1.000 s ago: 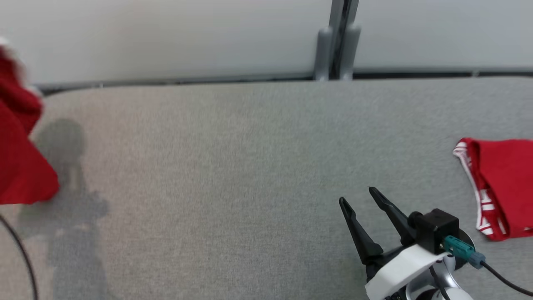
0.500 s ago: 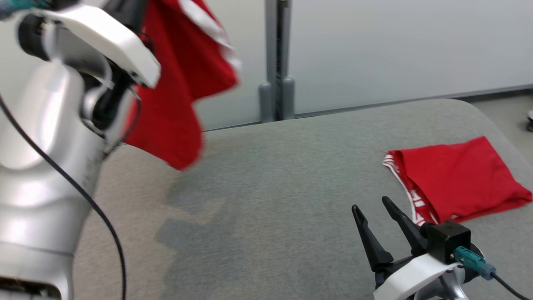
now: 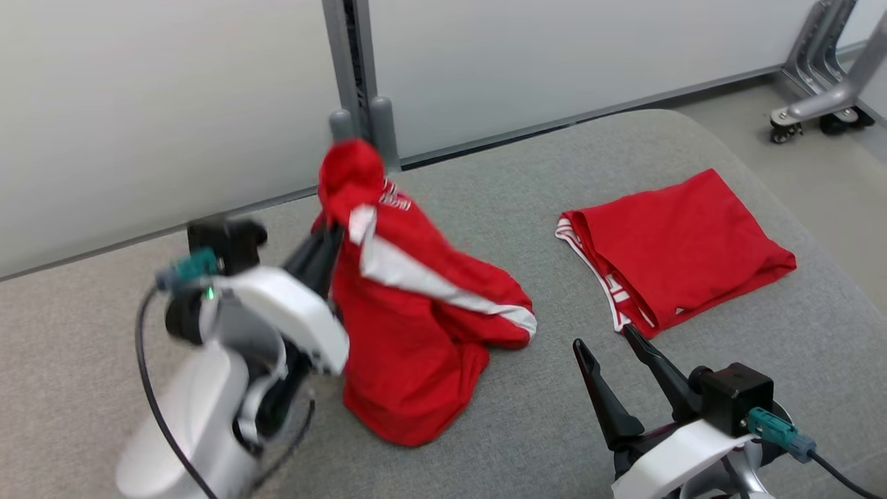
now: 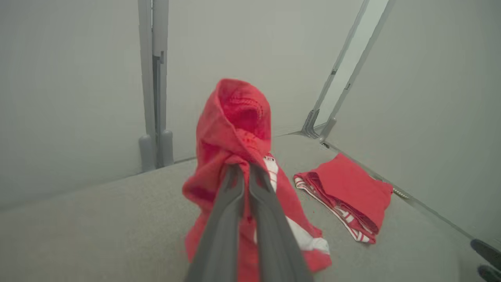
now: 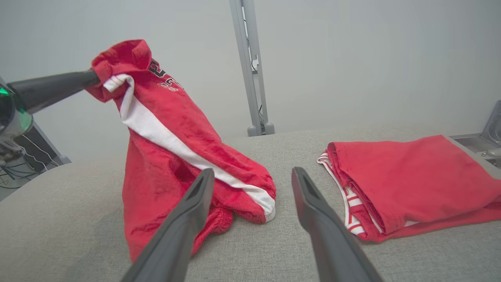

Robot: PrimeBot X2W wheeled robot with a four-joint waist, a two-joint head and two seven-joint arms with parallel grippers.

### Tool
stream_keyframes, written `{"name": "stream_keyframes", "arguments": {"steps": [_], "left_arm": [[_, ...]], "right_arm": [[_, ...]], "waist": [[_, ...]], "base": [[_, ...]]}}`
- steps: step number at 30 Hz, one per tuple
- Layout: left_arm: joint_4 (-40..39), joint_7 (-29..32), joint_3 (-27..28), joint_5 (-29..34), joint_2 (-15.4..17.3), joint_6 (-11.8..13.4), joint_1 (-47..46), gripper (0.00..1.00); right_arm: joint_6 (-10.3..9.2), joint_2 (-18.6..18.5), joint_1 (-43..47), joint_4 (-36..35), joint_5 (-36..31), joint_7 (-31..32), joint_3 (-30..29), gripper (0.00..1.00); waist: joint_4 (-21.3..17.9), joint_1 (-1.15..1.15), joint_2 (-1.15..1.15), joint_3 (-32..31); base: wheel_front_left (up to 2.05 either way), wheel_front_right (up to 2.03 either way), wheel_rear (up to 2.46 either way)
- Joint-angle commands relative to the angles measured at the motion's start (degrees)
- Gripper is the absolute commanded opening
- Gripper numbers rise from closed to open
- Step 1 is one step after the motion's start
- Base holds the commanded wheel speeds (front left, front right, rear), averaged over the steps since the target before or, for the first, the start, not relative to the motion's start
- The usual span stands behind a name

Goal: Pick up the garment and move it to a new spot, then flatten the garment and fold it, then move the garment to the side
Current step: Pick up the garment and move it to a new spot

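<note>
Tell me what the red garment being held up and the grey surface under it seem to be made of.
The garment: likely light woven cloth, matte; it crumples and hangs limp. The surface: probably woven upholstery fabric, matte; fine heathered grain, soft rounded edge.

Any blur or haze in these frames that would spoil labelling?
Head view: left gripper and top of the held garment smeared by motion, folded garment crisp. Left wrist view: hazy, washed-out throughout. Right wrist view: sharp, evenly lit.
</note>
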Motion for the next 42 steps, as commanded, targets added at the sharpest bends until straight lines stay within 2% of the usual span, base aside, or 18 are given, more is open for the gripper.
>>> {"name": "stream_keyframes", "arguments": {"steps": [1, 7, 8, 9, 15, 19, 21, 25, 29, 36, 42], "left_arm": [[0.83, -0.8, 0.27, -0.53, -0.15, 0.47, 1.6, 0.0], [7.94, -5.93, -0.25, -0.98, -3.26, 1.39, 7.8, 0.0], [8.85, -7.35, -0.21, -1.07, -4.0, 1.36, 8.2, 0.6], [9.57, -8.8, -0.06, -1.34, -4.8, 1.18, 8.48, 1.0], [11.53, -17.64, 0.78, -1.81, -7.35, -0.53, 9.95, 1.0], [8.06, -20.68, 4.38, -1.17, -8.04, -1.8, 11.67, 1.0], [2.73, -20.91, 9.07, 0.9, -8.5, -2.51, 13.47, 1.0], [-7.39, -20.79, 17.44, 7.44, -9.44, -5.61, 20.42, 1.0], [-12.24, -20.81, 21.22, 12.46, -9.74, -7.57, 25.09, 1.0], [-13.49, -20.82, 24.42, 22.25, -9.81, -9.15, 33.55, 1.0], [-11.29, -20.84, 27.77, 25.7, -9.84, -9.09, 38.36, 1.0]], "right_arm": [[0.03, -0.21, -0.57, 0.11, 0.36, -0.46, 0.0, 1.0], [0.03, -0.22, -1.02, 0.43, 0.12, -0.2, -0.08, 1.0], [0.03, -0.21, -1.0, 0.51, 0.09, -0.12, -0.16, 1.0], [0.03, -0.2, -0.97, 0.6, 0.05, -0.09, -0.23, 1.0], [0.03, -0.21, -0.06, 0.68, 0.11, -0.03, -0.65, 1.0], [0.03, -0.24, 0.78, 0.92, 0.59, -0.05, -1.14, 1.0], [0.03, -0.25, 1.05, 0.8, 0.98, -0.54, -1.73, 1.0], [0.03, -0.26, 1.57, 1.42, 2.0, -2.7, -4.19, 1.0], [0.03, -0.24, 1.51, 3.02, 1.6, -5.31, -6.98, 1.0], [0.03, -1.04, 2.16, 7.13, -0.6, -11.3, -12.36, 1.0], [0.03, -3.46, 3.11, 10.3, -3.05, -13.93, -13.56, 1.0]], "waist": [[-0.46, 0.0, 0.0, 0.57], [0.74, 0.0, 0.0, 0.74], [1.17, 0.0, 0.0, 0.64], [1.67, 0.0, 0.0, 0.49], [5.34, 0.0, 0.0, -0.8], [7.79, 0.0, 0.0, -2.03], [9.17, 0.0, 0.0, -2.54], [11.66, 0.0, 0.0, -3.32], [13.17, 0.0, 0.0, -3.7], [16.34, 0.0, 0.0, -4.57], [17.39, 0.0, 0.0, -5.16]], "base": [[0.0, 0.0, 0.0], [0.0, 0.0, 0.0], [0.0, 0.0, 0.0], [0.0, 0.0, 0.0], [0.0, 0.0, 0.0], [0.0, 0.0, 0.0], [0.0, 0.0, 0.0], [0.0, 0.0, 0.0], [0.0, 0.0, 0.0], [0.0, 0.0, 0.0], [0.0, 0.0, 0.0]]}}
